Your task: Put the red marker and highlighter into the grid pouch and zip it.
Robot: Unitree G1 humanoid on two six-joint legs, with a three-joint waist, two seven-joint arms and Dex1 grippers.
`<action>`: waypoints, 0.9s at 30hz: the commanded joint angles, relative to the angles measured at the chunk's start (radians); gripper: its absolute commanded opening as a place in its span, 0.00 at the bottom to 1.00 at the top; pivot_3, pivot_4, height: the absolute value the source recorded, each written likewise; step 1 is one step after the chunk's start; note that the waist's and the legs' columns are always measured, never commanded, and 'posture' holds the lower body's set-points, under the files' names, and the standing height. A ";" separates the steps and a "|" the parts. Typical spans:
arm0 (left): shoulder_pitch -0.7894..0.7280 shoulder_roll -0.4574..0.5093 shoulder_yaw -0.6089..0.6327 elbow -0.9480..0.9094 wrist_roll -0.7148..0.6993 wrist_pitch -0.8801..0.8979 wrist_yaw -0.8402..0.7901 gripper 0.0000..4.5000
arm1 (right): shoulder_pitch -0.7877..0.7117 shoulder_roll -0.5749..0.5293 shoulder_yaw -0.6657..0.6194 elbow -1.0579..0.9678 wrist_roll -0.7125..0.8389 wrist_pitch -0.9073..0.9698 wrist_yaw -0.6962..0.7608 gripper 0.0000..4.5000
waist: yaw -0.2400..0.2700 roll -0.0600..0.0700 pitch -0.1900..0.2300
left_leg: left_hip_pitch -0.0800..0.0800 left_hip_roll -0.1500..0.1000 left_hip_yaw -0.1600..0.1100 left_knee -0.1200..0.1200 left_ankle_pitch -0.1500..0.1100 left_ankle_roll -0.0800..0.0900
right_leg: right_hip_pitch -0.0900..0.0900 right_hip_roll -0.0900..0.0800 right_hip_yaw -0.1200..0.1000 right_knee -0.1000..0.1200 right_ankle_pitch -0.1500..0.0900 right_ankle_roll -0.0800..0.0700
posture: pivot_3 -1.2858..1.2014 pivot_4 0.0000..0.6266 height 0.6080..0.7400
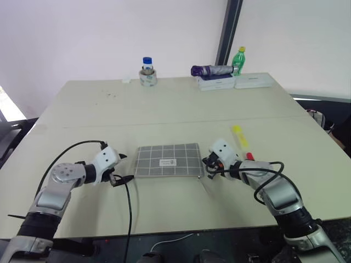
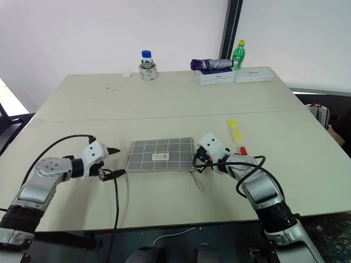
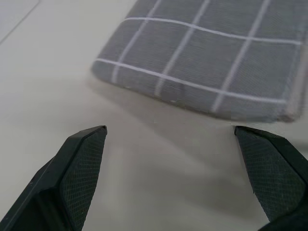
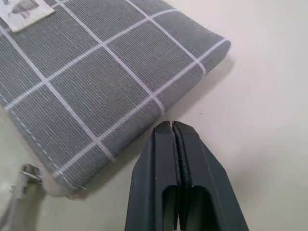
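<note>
**Pouch flat at centre, grippers on either side**

You've got the grid pouch [image 1: 168, 160] lying flat just below the middle of the head view, its small white label [image 1: 168, 162] face up; there is dark print on it, but it's too small to read. Your left gripper [image 1: 125, 167] sits just off the pouch's left edge, fingers spread wide with bare table between them and nothing held. Your right gripper [image 4: 173, 126] is at the pouch's right edge, fingers pressed together, tips at the middle of that edge; whether they touch it I can't tell. The zipper pull [image 4: 25, 179] lies off the pouch's corner on the table. Right of centre, the highlighter [image 1: 237, 135] and the red marker [image 1: 249, 156] lie on the table beyond your right gripper, both outside the pouch. At the top of the frame, a green bottle [image 1: 239, 59] stands by white boxes [image 1: 233, 82]; no writing legible there.
</note>
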 commanded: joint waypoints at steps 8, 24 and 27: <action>0.027 0.083 0.005 0.037 0.115 -0.299 0.045 1.00 | -0.106 0.013 0.048 0.164 -0.065 -0.150 0.076 0.01 | 0.001 0.000 0.000 | 0.001 0.000 0.000 0.000 0.000 0.000 | 0.000 0.000 0.000 0.001 0.000 0.000 | 0.52 0.24 1.00; -0.159 0.038 -0.146 0.329 0.306 -0.823 0.159 1.00 | -0.124 0.066 0.039 0.195 -0.093 -0.162 0.080 0.01 | 0.000 0.000 0.000 | 0.000 0.000 0.000 0.000 0.000 0.000 | -0.001 0.000 0.000 0.001 0.000 0.000 | 0.52 0.24 1.00; -0.174 0.036 -0.162 0.347 0.303 -0.864 0.152 1.00 | -0.129 0.070 0.038 0.205 -0.097 -0.167 0.080 0.01 | 0.000 0.000 0.000 | 0.000 0.000 0.000 0.000 0.000 0.000 | -0.001 0.000 0.000 0.001 0.000 0.000 | 0.52 0.24 1.00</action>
